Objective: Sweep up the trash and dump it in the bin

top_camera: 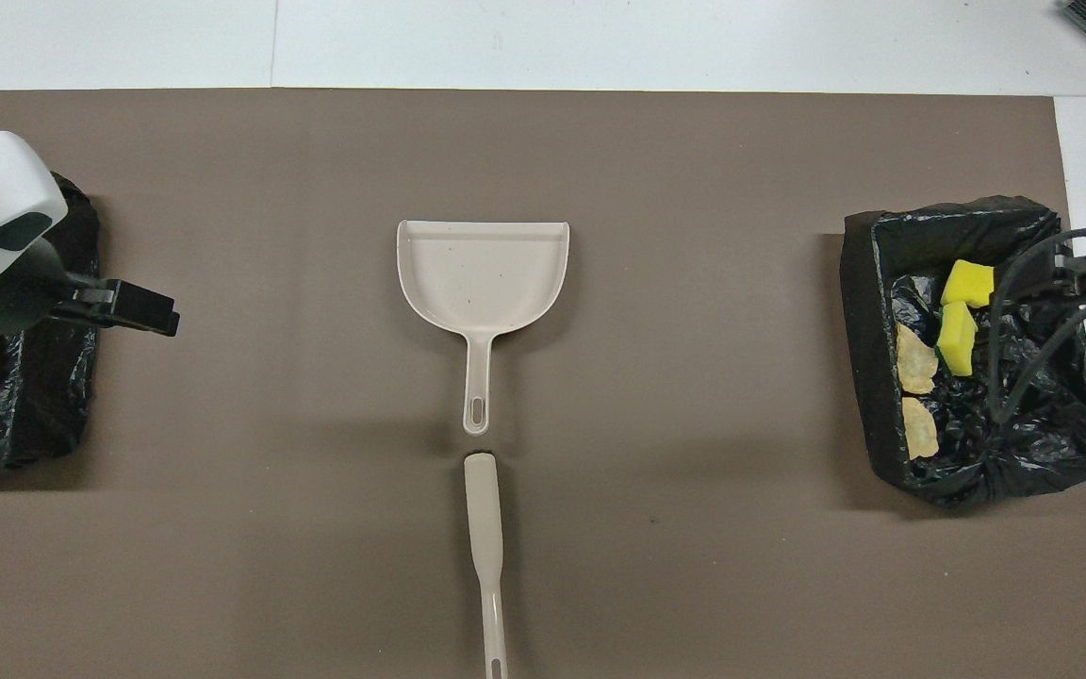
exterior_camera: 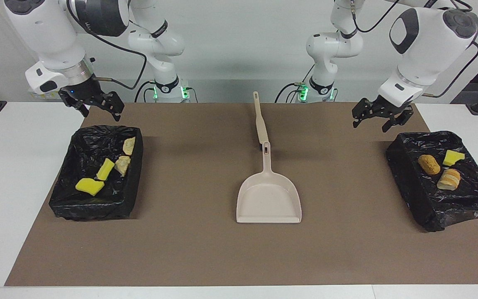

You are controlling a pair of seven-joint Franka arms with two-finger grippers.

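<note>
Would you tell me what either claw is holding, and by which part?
Nothing is held: the left claw and right claw hang open and empty above the table.

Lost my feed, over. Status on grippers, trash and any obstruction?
Left gripper open, empty, up near its bin. Right gripper open, waiting by its bin. Trash all binned. Dustpan empty on mat, nothing in the way.
</note>
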